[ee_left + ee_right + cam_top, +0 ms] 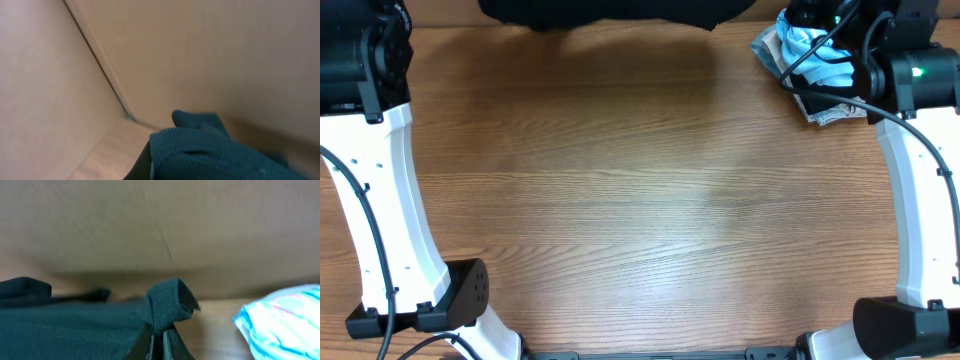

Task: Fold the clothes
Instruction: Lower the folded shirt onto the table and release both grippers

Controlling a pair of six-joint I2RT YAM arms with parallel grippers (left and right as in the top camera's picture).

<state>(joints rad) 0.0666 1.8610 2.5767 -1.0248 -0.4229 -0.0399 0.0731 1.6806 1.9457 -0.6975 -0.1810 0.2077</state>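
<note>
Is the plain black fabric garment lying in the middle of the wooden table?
No, the black garment is held up above the far edge of the wooden table.

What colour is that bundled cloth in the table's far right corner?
Light blue cloth with white and pink markings; the right wrist view shows it best.

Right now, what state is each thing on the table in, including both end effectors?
black garment: held up in the air above the far edge of the table, pinched by both end effectors, not yet folded.
left end effector: shut on the black garment.
right end effector: shut on a raised fold of the black garment.
light blue T-shirt: crumpled at the far right, not held.
grey garment: crumpled, mostly covered by the T-shirt.
</note>
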